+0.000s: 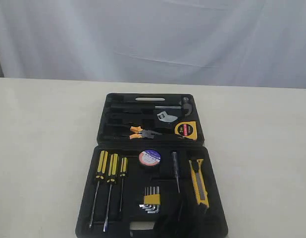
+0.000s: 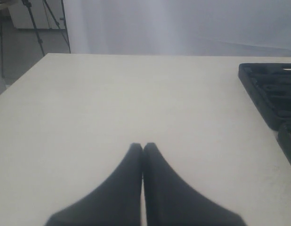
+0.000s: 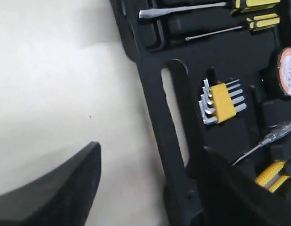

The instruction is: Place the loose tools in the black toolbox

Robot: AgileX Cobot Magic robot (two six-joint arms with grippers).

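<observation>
The pliers (image 1: 142,132), tape measure (image 1: 186,130), tape roll (image 1: 149,158) and utility knife (image 1: 198,182) all lie in the black toolbox (image 1: 86,208) on the worktop (image 1: 39,148), so we think we are done. Our right hand (image 3: 151,150) spreads wide at its edge; our left hand (image 2: 142,147) is closed. Next our right hand closes over the toolbox.

Cream desk (image 1: 44,148), white curtain (image 1: 153,34) behind. Three yellow-black screwdrivers (image 1: 113,166) side by side, yellow-clipped hex keys (image 1: 152,200), tester pen (image 1: 176,168), claw hammer (image 1: 185,105).

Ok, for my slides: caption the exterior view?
Open black toolbox on a table, with pliers, tape measure, tape roll and utility knife lying inside.
</observation>
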